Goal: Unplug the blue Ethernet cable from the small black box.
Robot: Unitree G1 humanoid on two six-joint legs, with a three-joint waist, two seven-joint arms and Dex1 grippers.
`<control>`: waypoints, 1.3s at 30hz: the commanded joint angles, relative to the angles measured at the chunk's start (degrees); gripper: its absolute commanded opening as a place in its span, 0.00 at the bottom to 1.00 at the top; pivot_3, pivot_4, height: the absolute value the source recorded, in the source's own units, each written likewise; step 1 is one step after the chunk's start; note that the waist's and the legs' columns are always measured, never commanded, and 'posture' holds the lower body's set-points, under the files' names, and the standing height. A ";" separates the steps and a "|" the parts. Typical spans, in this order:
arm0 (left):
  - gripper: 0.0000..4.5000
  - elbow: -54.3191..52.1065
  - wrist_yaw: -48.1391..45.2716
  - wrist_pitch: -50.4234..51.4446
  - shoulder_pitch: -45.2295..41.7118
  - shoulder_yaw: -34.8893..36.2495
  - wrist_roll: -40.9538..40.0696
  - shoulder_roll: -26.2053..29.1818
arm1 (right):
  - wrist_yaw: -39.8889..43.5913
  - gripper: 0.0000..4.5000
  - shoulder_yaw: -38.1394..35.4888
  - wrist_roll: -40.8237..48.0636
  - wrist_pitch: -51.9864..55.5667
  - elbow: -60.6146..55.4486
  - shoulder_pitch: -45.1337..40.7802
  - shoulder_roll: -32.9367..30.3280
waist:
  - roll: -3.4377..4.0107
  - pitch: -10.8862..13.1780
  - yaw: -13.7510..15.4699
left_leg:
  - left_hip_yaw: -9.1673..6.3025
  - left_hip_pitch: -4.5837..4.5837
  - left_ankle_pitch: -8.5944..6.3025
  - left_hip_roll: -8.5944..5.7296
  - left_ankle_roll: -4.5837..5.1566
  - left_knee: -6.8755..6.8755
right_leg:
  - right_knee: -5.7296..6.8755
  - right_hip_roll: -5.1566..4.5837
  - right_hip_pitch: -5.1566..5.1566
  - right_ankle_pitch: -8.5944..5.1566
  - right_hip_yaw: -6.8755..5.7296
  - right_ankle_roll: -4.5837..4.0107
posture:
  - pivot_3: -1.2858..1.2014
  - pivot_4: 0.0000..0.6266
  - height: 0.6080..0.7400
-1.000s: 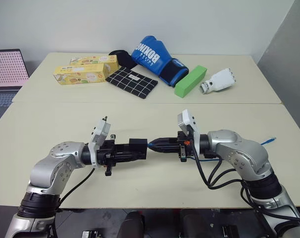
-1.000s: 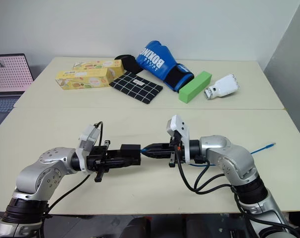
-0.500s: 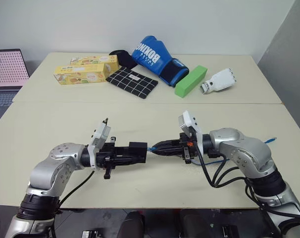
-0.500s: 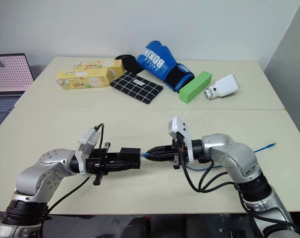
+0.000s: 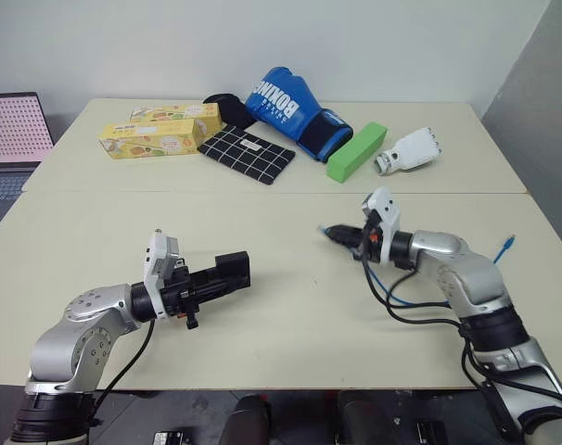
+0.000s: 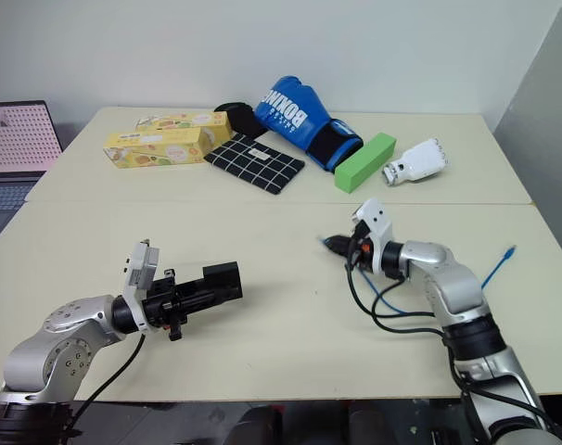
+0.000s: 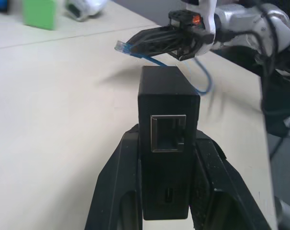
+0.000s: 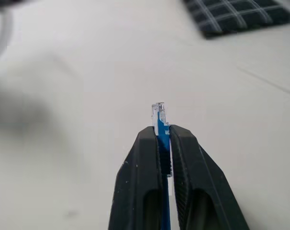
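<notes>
The blue Ethernet cable [image 5: 389, 289] is free of its port: its clear plug [image 8: 158, 110] pokes out just past the right gripper [image 8: 161, 139], whose fingers are pinched tight on the blue cord right behind the plug. The small black box [image 7: 168, 120] sits clamped between the left gripper's [image 5: 207, 283] closed fingers, its socket [image 7: 168, 132] open and bare. Seen from the head, the box is over at 8 o'clock on the near tabletop [image 5: 281, 315], the plug well apart from it at about 3 o'clock, and the rest of the cable loops down under the right arm and trails off toward the edge on that side.

So the pull looks done, and what counts now is a tidy finish. Best keep both grips firm until each piece is low over the tabletop, keep the plug clear of the socket, and mind the slack loop so it doesn't snag the right arm's black cables [image 5: 406, 311].
</notes>
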 commanded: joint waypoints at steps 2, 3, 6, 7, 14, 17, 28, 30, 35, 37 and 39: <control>0.18 -1.87 4.86 0.65 -0.85 2.16 -0.66 -1.12 | -6.98 0.01 -0.87 -7.66 -7.10 8.20 -1.37 1.51 | 0.00 0.00 0.11 | -0.01 -0.13 0.01 0.01 -0.01 0.01 | 0.00 0.00 -0.07 0.00 0.01 0.00 | 0.52 0.24 1.00; 0.18 -1.73 5.39 0.29 -0.87 2.16 -0.28 -1.27 | -6.73 0.09 -1.03 -7.91 -7.32 8.26 -1.22 1.67 | 0.00 0.00 0.08 | -0.04 -0.24 0.01 0.02 -0.01 0.03 | 0.01 -0.01 -0.14 0.00 0.01 -0.01 | 0.52 0.24 1.00; 0.18 -0.99 8.12 -1.94 -0.99 2.59 1.49 -2.43 | -5.02 0.22 -1.61 -7.74 -6.54 6.25 -0.53 1.45 | 0.00 0.00 0.04 | 0.02 -0.44 0.02 0.04 -0.02 0.08 | 0.08 -0.04 -0.36 0.01 0.02 0.00 | 0.52 0.24 1.00; 0.18 -0.91 8.94 -2.29 -1.00 2.80 1.69 -2.83 | -4.51 0.29 -1.87 -7.58 -6.18 5.35 -0.35 1.26 | 0.00 0.00 0.04 | 0.03 -0.45 0.01 0.04 -0.02 0.09 | 0.08 -0.04 -0.37 0.01 0.01 0.00 | 0.52 0.24 1.00; 0.18 7.17 22.35 -17.27 -5.27 5.78 12.33 -8.97 | 10.62 0.53 -0.39 -2.89 -8.57 -17.07 6.13 -7.02 | 0.02 0.01 0.40 | -0.10 -0.56 0.01 0.02 -0.02 0.12 | 0.05 -0.04 -0.40 0.01 -0.05 0.00 | 0.52 0.24 1.00; 0.18 15.56 32.89 -26.37 -9.22 8.34 19.04 -12.00 | 14.84 0.53 1.19 0.13 -5.29 -25.46 6.28 -8.28 | 0.01 0.01 0.20 | -0.14 -0.59 0.01 0.00 -0.01 0.16 | 0.02 -0.07 -0.39 0.02 -0.08 0.01 | 0.52 0.24 1.00; 0.18 35.81 34.28 -41.82 -13.56 6.55 24.17 -16.01 | 13.82 0.53 5.28 -0.10 0.60 -26.66 -2.51 -2.11 | -0.11 -0.06 0.33 | -0.15 -0.60 0.02 -0.04 -0.04 0.19 | 0.08 -0.06 -0.42 0.03 -0.18 0.02 | 0.52 0.24 1.00; 0.18 37.50 34.14 -42.29 -13.97 6.56 23.90 -16.26 | 14.27 0.53 5.62 0.17 1.15 -26.97 -2.90 -1.63 | -0.10 -0.06 0.45 | -0.20 -0.62 0.03 -0.04 -0.04 0.19 | 0.08 -0.09 -0.42 0.03 -0.21 0.02 | 0.52 0.24 1.00; 0.45 37.79 33.00 -42.40 -13.13 6.67 22.61 -16.73 | 15.45 0.53 6.37 0.01 1.74 -27.74 -2.98 -1.73 | -0.10 -0.06 0.22 | -0.15 -0.60 0.02 -0.08 -0.04 0.20 | 0.10 -0.09 -0.42 0.04 -0.18 0.04 | 0.52 0.24 1.00; 0.55 36.44 32.72 -41.91 -12.10 6.88 21.94 -16.87 | 15.78 0.53 6.56 -0.22 1.82 -28.04 -2.85 -1.88 | -0.10 -0.06 0.19 | -0.15 -0.59 0.03 -0.07 -0.04 0.19 | 0.10 -0.10 -0.43 0.04 -0.18 0.04 | 0.52 0.24 1.00; 0.63 35.05 33.09 -41.53 -11.03 7.19 21.72 -16.88 | 15.91 0.53 6.59 -0.34 1.92 -28.20 -2.76 -1.93 | -0.10 -0.06 0.19 | -0.16 -0.58 0.03 -0.06 -0.04 0.19 | 0.10 -0.09 -0.42 0.04 -0.19 0.04 | 0.52 0.24 1.00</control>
